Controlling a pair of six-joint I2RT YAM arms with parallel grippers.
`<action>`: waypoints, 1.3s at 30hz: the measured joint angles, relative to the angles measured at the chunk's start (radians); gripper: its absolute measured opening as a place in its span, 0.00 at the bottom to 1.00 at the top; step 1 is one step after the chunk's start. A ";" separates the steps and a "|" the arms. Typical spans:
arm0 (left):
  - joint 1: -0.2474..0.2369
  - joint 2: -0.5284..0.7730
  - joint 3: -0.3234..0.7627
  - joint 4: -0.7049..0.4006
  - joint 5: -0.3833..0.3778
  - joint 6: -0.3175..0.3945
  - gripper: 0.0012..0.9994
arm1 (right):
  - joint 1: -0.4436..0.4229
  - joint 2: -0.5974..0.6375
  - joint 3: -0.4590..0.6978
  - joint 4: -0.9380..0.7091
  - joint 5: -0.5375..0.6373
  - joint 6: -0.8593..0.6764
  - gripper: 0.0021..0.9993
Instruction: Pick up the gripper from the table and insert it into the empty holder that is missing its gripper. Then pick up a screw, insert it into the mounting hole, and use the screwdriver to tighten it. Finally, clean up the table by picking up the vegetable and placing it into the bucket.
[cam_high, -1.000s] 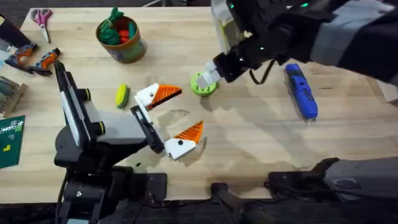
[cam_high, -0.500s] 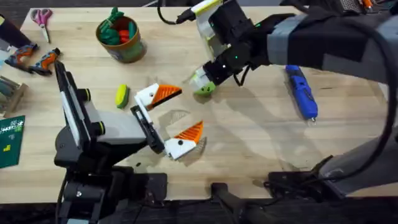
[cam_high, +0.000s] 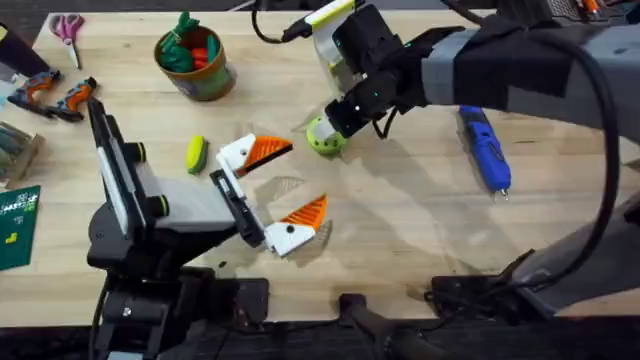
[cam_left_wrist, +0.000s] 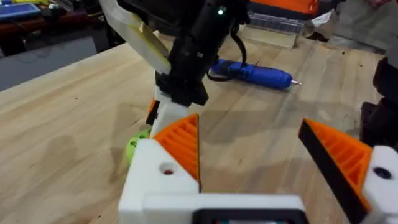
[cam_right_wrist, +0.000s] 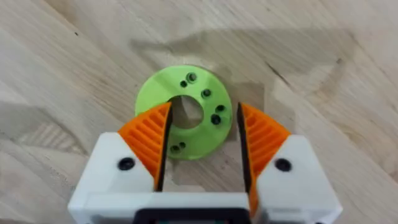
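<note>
On the table's far left lie scissors and orange-handled tools. Next stands the bucket, holding red and green toys. Nearer, the vegetable lies just beside the left gripper, whose orange pads stand wide apart, holding nothing. Right of it, the right gripper hangs over the green ring, its pads parted on either side of the ring's near edge; whether they touch it is unclear. Farther right lies the screwdriver.
</note>
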 joint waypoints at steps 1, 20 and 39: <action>0.000 0.000 0.000 0.000 0.000 0.000 0.99 | 0.000 0.000 0.000 0.000 0.000 0.000 0.58; 0.000 0.000 0.000 0.000 0.000 0.000 0.99 | 0.000 0.043 0.000 0.000 0.008 0.000 0.47; 0.000 0.000 0.000 0.000 0.000 0.000 0.99 | 0.000 0.043 0.049 -0.028 0.011 0.000 0.51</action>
